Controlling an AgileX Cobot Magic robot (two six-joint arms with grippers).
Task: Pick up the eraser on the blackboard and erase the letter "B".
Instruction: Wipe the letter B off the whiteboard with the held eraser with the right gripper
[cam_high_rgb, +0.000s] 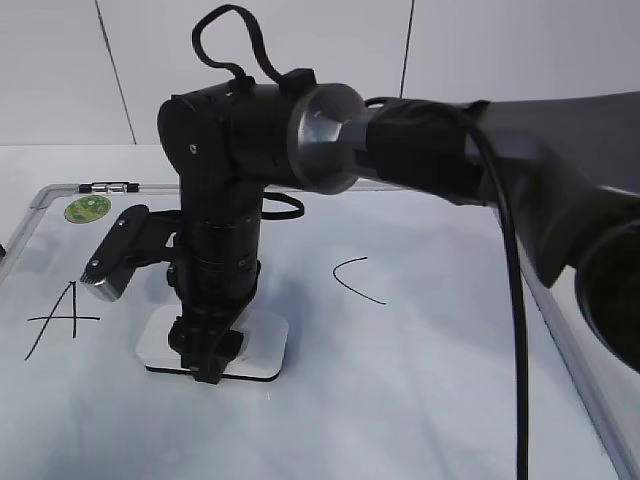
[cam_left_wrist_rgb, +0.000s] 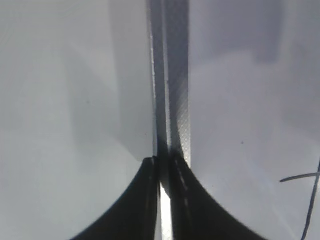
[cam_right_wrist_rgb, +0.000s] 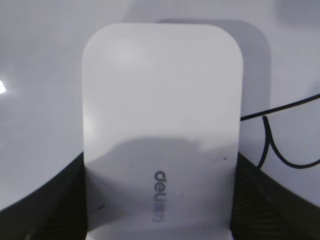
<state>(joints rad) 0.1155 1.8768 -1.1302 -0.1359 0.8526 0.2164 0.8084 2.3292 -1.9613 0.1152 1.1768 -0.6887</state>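
eraser (cam_right_wrist_rgb: 162, 125) flat on blackboard (cam_high_rgb: 430, 400), long axis running away from right gripper (cam_right_wrist_rgb: 159, 220) (jaws flanking)

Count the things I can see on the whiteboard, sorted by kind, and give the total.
Erasers: 1, the eraser, white, under the right gripper.
Green stickers: 1, the sticker near the far left corner.
Fully visible letters: 2, the A and the C.
Partly hidden marker strokes: 1, the black strokes beside the eraser, unreadable.
Total: 5.
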